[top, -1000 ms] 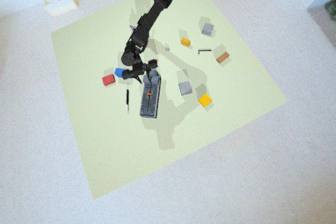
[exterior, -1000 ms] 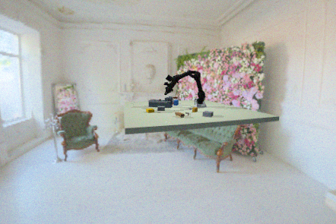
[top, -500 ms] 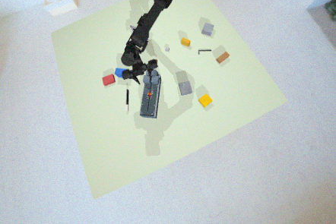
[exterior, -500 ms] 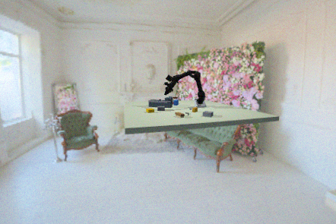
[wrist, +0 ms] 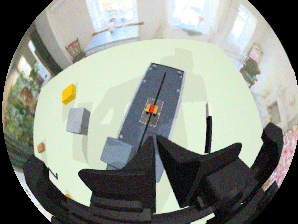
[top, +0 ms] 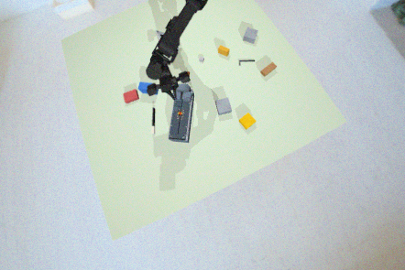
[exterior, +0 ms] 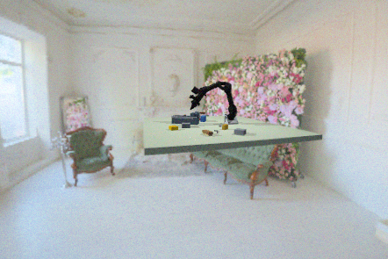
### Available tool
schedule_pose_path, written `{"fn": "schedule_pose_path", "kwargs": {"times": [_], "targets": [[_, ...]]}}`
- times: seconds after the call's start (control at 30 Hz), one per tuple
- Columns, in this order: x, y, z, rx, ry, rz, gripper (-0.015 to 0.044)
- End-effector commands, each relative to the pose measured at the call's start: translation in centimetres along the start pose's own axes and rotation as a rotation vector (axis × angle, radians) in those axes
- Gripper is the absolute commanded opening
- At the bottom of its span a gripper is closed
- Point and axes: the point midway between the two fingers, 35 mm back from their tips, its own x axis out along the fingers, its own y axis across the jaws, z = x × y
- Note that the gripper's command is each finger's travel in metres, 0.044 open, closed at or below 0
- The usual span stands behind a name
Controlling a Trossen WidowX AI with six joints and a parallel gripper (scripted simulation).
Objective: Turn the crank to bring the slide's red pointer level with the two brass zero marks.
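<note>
The machine is a long dark blue-grey box [top: 179, 130] [exterior: 179, 119] [wrist: 163, 80] with a slot along its top. Its red pointer [wrist: 152, 108] sits between two brass marks and looks about level with them; an exact match is too small to tell. A blue-grey block [wrist: 117, 151] stands at the machine's near end, and a rounded grey part [top: 183, 89] shows there from above. No crank handle can be made out. My gripper [top: 174, 97] [exterior: 191, 108] [wrist: 154, 136] is shut, fingertips together, above the machine's near end. Nothing shows between the tips.
A blue block [top: 145, 87] and a red block [top: 131, 96] lie beside the gripper. A black and white stick [top: 153, 120] [wrist: 209, 127] lies along the machine's side. A grey block [top: 224, 106] [wrist: 78, 120] and a yellow block [top: 247, 121] [wrist: 69, 94] lie on the other side.
</note>
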Motion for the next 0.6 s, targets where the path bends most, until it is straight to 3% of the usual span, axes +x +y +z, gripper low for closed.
{"fn": "schedule_pose_path", "kwargs": {"times": [0.0,0.5,0.57], "targets": [[0.00,-0.01,0.00,0.000,0.000,0.000,0.0000],[0.00,0.00,0.00,0.000,0.000,0.000,0.0000],[0.00,0.00,0.00,0.000,0.000,0.000,0.0053]]}}
